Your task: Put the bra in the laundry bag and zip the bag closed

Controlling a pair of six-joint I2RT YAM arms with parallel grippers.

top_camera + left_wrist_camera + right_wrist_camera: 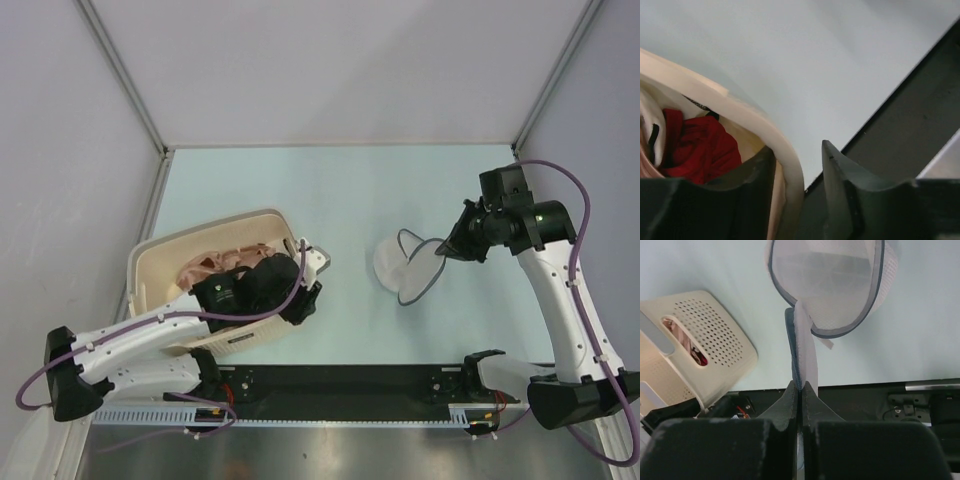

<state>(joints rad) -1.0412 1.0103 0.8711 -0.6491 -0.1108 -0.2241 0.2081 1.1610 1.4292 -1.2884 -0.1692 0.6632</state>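
The laundry bag [398, 266] is a white mesh pouch with a dark rim, lying open on the table right of centre. My right gripper [447, 249] is shut on its zip edge and holds the flap up; the right wrist view shows the bag [830, 280] beyond my closed gripper [801, 384]. The salmon-pink bra [213, 266] lies in the cream basket [200, 235]. My left gripper [308, 295] is open at the basket's right end. In the left wrist view the gripper [796, 150] straddles the basket rim [785, 150], holding nothing.
A bright red garment [700, 147] lies in the basket beside the left finger. The basket [705, 340] also shows in the right wrist view. A black rail [340, 385] runs along the near table edge. Grey walls enclose the table at the back and sides.
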